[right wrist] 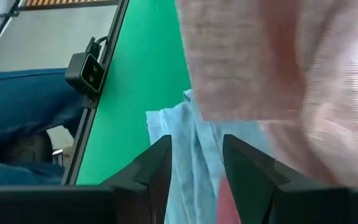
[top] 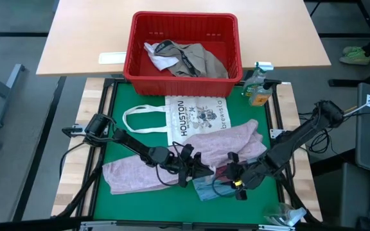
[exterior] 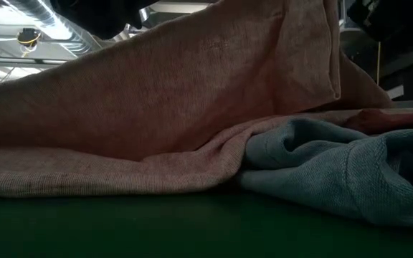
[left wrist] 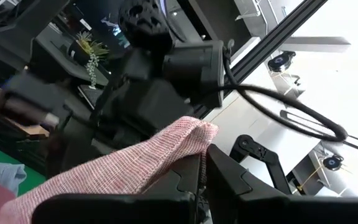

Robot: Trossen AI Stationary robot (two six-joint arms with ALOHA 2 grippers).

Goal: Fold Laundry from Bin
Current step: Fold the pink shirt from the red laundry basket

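A pale pink garment [top: 172, 168] lies across the green mat [top: 140, 99], and one part of it is raised like a tent [exterior: 214, 79]. My left gripper [top: 196, 168] is at its middle, shut on it. A light blue garment [top: 205, 190] lies crumpled on the mat at the near edge, partly under the pink one, with a maroon bit [top: 221, 172] beside it. My right gripper [right wrist: 196, 155] is open just above the light blue garment [right wrist: 194, 143], with pink cloth hanging close in front. The red bin [top: 185, 15] at the far side holds khaki-grey and white pieces [top: 194, 59]. My left gripper pinches a bunched fold of the pink garment [left wrist: 194, 134] between its two fingers, coming from the table's left and pointing slightly upward. The held part is lifted and the cloth slopes down from it. The rest of the garment [exterior: 84, 172] lies on the mat.
A white tote bag printed "HOUSTON" [top: 194, 115] lies flat on the mat in front of the bin. A bottle [top: 257, 88] stands at the mat's far right corner. Clear plastic [top: 281, 215] lies at the near right corner. A person's blue-clad leg [right wrist: 23, 102] is beside the table.
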